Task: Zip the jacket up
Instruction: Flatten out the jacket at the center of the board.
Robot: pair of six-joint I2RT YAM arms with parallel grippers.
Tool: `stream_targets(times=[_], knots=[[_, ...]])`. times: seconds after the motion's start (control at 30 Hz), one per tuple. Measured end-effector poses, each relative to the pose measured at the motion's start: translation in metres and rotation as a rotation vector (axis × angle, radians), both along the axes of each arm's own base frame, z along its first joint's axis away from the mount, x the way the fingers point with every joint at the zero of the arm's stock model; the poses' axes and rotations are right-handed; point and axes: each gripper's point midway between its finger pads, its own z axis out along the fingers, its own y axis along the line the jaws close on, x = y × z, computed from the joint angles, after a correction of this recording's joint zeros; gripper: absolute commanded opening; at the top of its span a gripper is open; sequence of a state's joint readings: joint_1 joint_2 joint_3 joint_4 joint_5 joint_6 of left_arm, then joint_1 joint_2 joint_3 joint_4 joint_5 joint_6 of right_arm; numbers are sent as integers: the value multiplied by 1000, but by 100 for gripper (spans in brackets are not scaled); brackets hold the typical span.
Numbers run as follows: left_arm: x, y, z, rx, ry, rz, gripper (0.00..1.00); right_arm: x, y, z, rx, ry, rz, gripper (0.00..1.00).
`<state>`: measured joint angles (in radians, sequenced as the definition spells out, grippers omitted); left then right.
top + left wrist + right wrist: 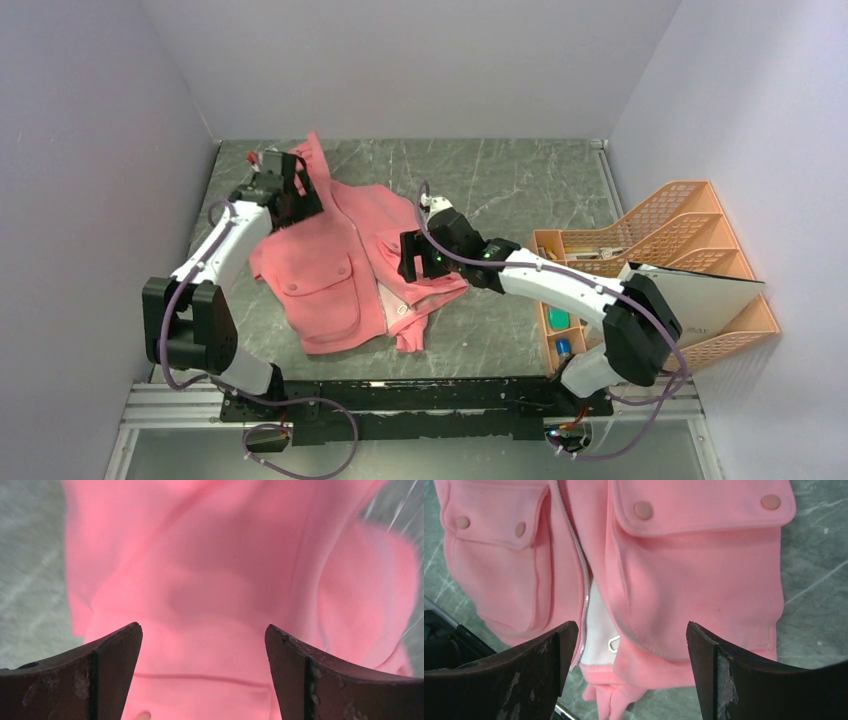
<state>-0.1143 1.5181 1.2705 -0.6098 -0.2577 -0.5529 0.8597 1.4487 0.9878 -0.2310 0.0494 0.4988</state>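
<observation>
Grey marbled table [520,180]: jacket [330,270] lies mid-table, front up, unzipped at the hem. Zipper pull [614,643] sits low. Right gripper [629,626] hovers above it, fingers spread, likely to pinch it. Left gripper [202,630], also spread, hangs over the collar end, probably to anchor the cloth.

Item: a salmon-pink soft fabric jacket [330,265], lying front side up and rumpled on the grey marbled table [500,180], left of centre, collar end toward the far wall, hem nearest the arm bases. Two flap pockets [704,505] with round snaps flank the front zipper [583,570]. At the hem the front edges part, exposing pale lining and the small metal pull [613,643].
</observation>
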Motion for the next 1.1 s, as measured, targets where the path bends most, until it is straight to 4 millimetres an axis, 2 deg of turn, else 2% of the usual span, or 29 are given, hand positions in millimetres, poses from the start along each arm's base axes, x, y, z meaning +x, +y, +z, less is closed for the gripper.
stream_targets(times=[0.17,0.3,0.37,0.5,0.6,0.73,0.93,1.1], knots=[[-45,-38,-52,1,138,-90,95,22,16,5,7,5,12,79],[-53,-44,-67,15,177,-94,94,41,33,2,13,-12,22,68],[-51,-45,-73,27,183,-88,95,46,40,-9,6,-4,27,63],[-48,-55,-95,63,238,-107,95,51,39,-48,-38,44,18,57],[-41,-73,-113,100,276,-154,95,41,27,-74,-59,84,-1,55],[-31,-103,-126,156,295,-242,96,29,10,-89,-63,103,-47,54],[-9,-154,-135,220,299,-374,96,25,-23,-71,-31,71,-146,55],[29,-199,-133,206,274,-458,96,51,-63,-61,-1,65,-271,55]])
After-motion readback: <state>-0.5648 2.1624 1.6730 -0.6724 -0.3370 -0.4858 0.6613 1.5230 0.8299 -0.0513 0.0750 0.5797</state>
